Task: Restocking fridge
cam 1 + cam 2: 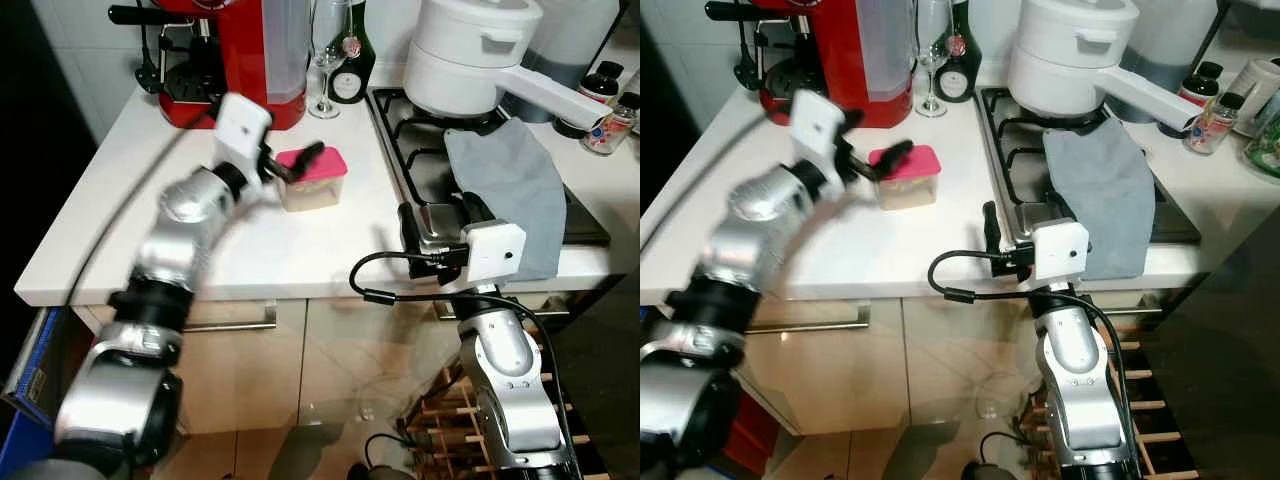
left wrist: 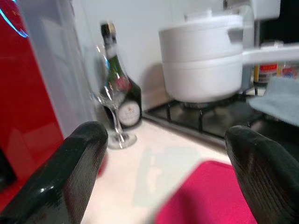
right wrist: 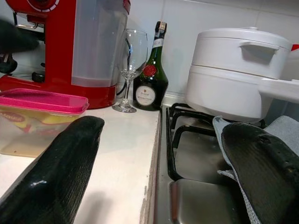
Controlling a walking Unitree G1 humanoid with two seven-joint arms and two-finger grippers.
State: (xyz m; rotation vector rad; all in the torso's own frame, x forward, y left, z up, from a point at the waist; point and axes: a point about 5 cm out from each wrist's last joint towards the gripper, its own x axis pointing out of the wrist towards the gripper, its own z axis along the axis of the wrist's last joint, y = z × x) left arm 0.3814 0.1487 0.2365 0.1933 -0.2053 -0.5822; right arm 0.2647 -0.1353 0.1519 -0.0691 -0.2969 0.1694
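A clear food container with a pink lid stands on the white counter, in front of the red coffee machine. My left gripper is right at the container. It is open, with one finger over the lid's back edge and the other off its left side. In the left wrist view the pink lid lies low between the two spread fingers. My right gripper is open over the front edge of the stove, to the right of the container and apart from it.
A red coffee machine, a wine glass and a dark bottle line the back of the counter. A white pot sits on the gas stove, with a grey cloth draped over its front. Spice jars stand far right.
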